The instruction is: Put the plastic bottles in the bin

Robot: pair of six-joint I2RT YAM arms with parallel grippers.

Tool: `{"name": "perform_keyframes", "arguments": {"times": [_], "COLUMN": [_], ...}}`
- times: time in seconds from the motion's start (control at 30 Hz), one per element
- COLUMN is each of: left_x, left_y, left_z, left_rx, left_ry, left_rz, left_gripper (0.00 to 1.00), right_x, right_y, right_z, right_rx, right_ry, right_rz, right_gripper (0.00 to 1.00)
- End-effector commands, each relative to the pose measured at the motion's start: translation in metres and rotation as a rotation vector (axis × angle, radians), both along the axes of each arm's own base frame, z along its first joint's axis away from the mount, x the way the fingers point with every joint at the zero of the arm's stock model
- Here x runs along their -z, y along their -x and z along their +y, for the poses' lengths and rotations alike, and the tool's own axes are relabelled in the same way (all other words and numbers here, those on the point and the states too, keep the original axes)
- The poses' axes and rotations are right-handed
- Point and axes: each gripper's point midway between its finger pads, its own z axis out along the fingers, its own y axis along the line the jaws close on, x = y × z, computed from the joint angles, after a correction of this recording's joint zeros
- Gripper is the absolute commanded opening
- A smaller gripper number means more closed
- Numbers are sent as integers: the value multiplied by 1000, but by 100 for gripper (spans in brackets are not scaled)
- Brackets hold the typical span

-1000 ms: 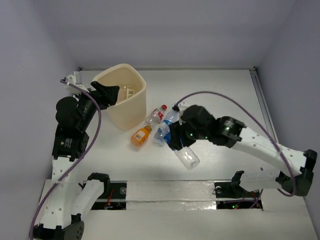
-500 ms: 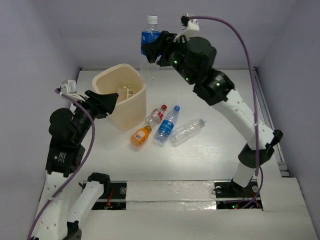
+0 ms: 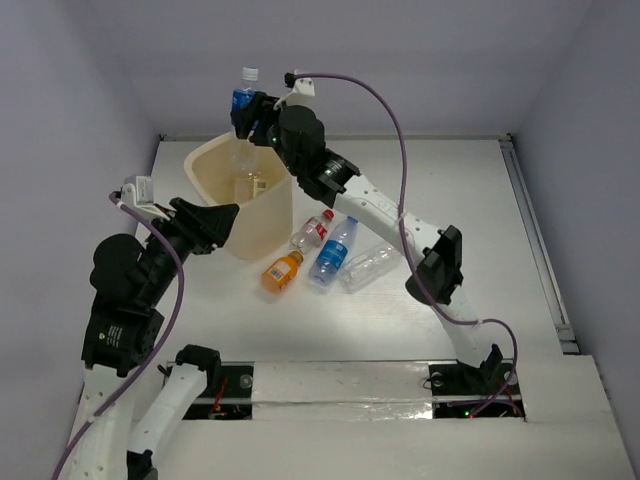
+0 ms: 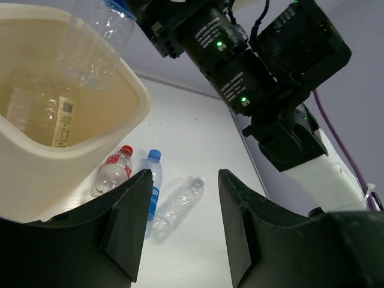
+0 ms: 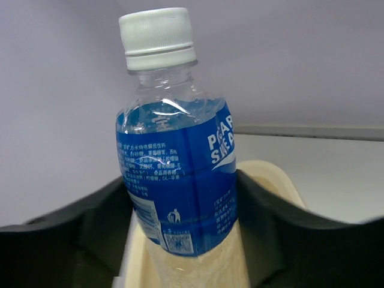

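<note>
Right gripper was clamped on a blue-labelled bottle, upright above the bin; left gripper hung beside it, fingers apart.

The bin stands near the worktop's far-left corner, with the binned bottle lying inside. The held bottle is upright over the bin's far side, clasped in the right pincer. Just right of the bin lie the far bottle, the near bottle, the middle bottle and the right bottle. The left pincer, fingers apart, is at the bin's near-left wall.
</note>
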Motion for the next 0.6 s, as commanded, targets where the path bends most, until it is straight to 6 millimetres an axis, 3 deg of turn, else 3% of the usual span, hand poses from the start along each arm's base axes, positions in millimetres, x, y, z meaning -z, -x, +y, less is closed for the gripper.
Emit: {"name": "perform_keyframes", "arguments": {"times": [0.0,0.07,0.1,0.13,0.2,0.23,0.3,0.33,0.37,0.4,0.43,0.47,0.5,0.53,0.57], "left_x": [-26,-34,-37,-38,-42,-40,-38,-34,-27,-27,-18,-11,-7,5,7], "left_y": [1,2,3,3,1,-2,-5,-8,-9,-11,-17,-16,-17,-29,-29], "left_z": [-5,-17,-19,-24,-27,-31,-38,-44,-50,-55,-62,-74,-83,-91,-101], "left_rx": [31,98,113,137,152,167,197,216,240,257,270,295,309,289,302], "left_ry": [-19,-22,-23,-25,-32,-42,-46,-48,-48,-45,-51,-57,-65,-87,-101], "left_rz": [-87,-130,-148,-153,-173,-170,-173,-159,-143,-151,-125,-107,-99,-60,-49], "left_gripper": [44,44,44,44,44,39,35,29,26,25,20,17,15,11,9], "right_x": [-62,-61,-52,-69,-79,-98,-113,-107,-131,-134,-112,-136,-132,-128,-93], "right_y": [21,32,31,39,46,54,60,61,70,76,71,88,86,88,85], "right_z": [-13,-13,-10,-18,-26,-38,-55,-59,-84,-92,-102,-132,-153,-168,-177], "right_rx": [-10,-28,-35,-38,-40,-33,-1,7,25,28,53,71,102,111,124], "right_ry": [-115,-77,-60,-82,-87,-87,-87,-68,-99,-107,-85,-131,-127,-138,-89], "right_rz": [-111,-123,-118,-136,-154,-187,-204,-198,-222,-224,-195,-218,-203,-179,-120], "right_gripper": [74,91,94,95,96,96,95,93,89,86,66,50,25,16,10]}}
